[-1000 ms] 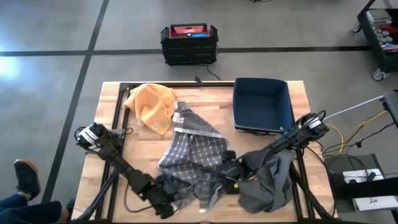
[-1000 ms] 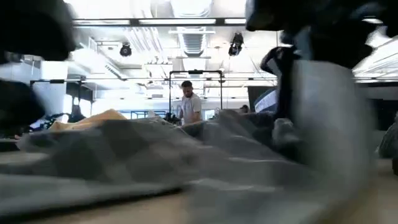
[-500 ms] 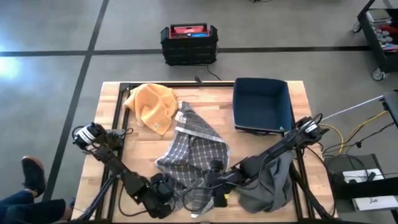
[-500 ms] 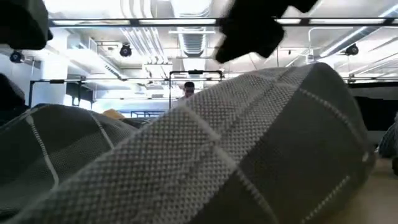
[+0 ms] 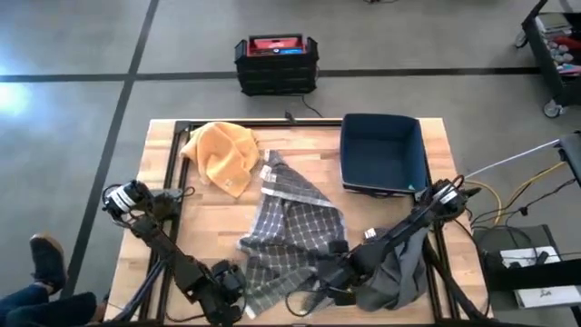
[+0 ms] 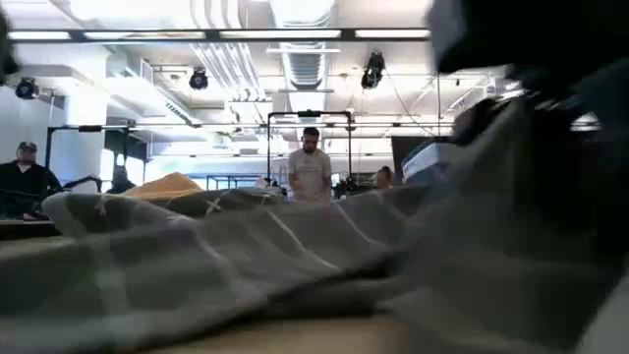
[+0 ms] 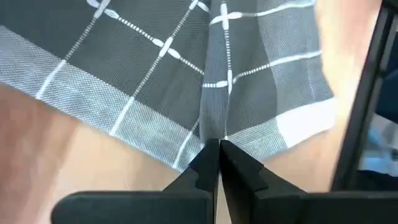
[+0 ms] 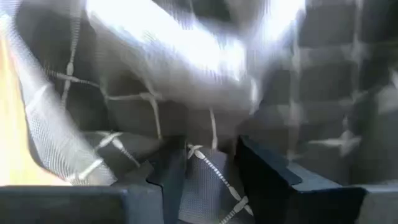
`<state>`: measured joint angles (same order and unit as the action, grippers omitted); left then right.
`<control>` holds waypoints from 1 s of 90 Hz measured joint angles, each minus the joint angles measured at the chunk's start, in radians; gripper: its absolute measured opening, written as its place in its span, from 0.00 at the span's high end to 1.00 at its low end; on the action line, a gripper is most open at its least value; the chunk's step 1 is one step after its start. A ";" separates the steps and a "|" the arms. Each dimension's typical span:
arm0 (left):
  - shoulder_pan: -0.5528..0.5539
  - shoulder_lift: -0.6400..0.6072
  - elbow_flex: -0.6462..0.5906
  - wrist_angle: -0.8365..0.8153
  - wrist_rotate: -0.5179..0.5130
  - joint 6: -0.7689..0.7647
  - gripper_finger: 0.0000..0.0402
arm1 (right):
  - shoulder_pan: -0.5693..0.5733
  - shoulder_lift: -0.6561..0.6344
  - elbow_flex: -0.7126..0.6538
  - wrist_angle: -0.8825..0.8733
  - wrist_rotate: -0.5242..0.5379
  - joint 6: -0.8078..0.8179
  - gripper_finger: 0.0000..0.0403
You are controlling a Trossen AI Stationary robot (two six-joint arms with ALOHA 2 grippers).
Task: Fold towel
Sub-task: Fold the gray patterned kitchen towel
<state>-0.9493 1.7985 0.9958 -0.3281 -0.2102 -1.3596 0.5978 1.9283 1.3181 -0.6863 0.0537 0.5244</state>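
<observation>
While the checked grey towel [image 5: 295, 232] is lying spread down the middle of the wooden table [image 5: 390, 213], its near edge is now drawn closer to the front than a second ago — flattening it for the fold. The left gripper [image 7: 214, 163] is pinching one near corner; the right gripper [image 8: 211, 165] is gripping bunched cloth beside the plain grey towel [image 5: 399, 268].

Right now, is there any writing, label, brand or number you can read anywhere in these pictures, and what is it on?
No text can be read in any view.
Black crate on the floor beyond the table: its red and blue top may carry labels, too small to read.
Checked grey towel, orange cloth, blue bin: no print visible.
Room behind in the low view: no legible signs.
</observation>
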 joint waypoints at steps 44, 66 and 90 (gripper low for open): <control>-0.081 -0.202 0.115 -0.185 -0.387 0.059 1.00 | -0.047 -0.214 0.002 0.021 0.260 -0.114 0.76; 0.083 -0.188 -0.002 -0.128 -0.391 0.191 1.00 | -0.230 -0.122 -0.001 0.146 0.382 -0.302 0.80; 0.164 -0.113 -0.177 0.268 -0.303 0.293 1.00 | -0.441 0.010 -0.002 0.159 0.204 -0.436 0.88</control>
<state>-0.7854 1.6854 0.8188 -0.0603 -0.5137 -1.0667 0.1568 1.9388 1.3163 -0.5275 0.2582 0.0884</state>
